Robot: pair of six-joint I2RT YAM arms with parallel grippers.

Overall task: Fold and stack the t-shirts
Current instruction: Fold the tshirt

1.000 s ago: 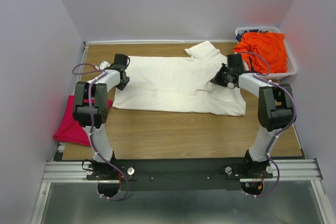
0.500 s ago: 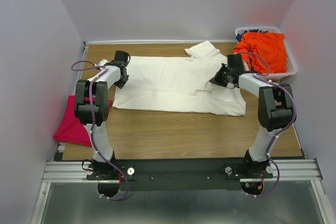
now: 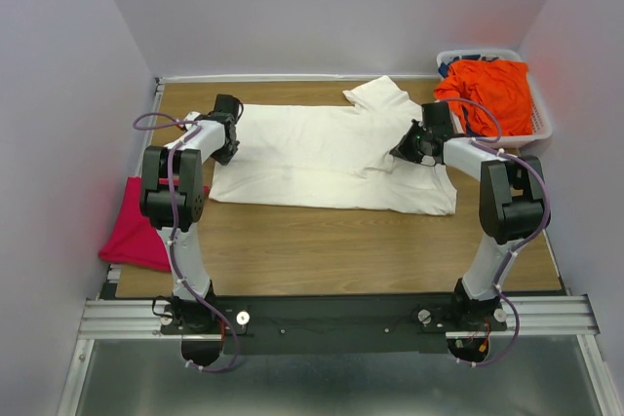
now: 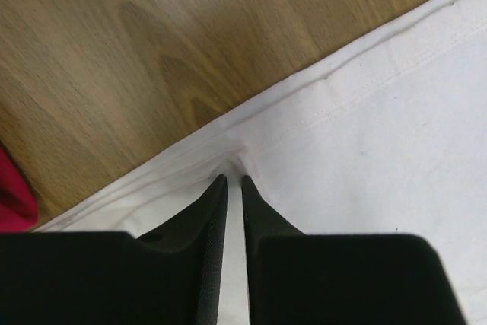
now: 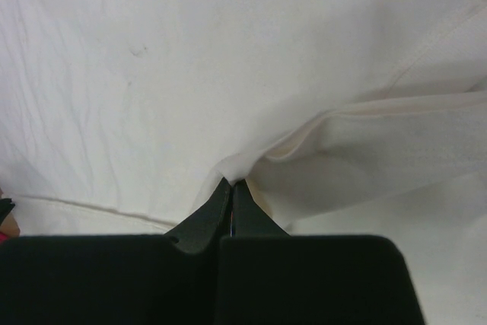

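Wood table [image 3: 341, 241] | t-shirts 3: white t-shirt [image 3: 312, 148], pink t-shirt [image 3: 132, 228], orange t-shirt [image 3: 492, 90] | left fingers [image 4: 207, 218], right fingers [image 5: 207, 220]: each pinching white t-shirt

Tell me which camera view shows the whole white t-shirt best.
The top external view: the white t-shirt lies spread on the table, almost all visible. The left wrist view shows only its hemmed edge; the right wrist view only a pinched fold.

Soft matt white shirt [image 4: 380, 150], cloth with a stitched hem just ahead of smooth matt black fingers [image 4: 207, 226]; beyond them, faintly glossy wood-grain bench [image 4: 152, 51].
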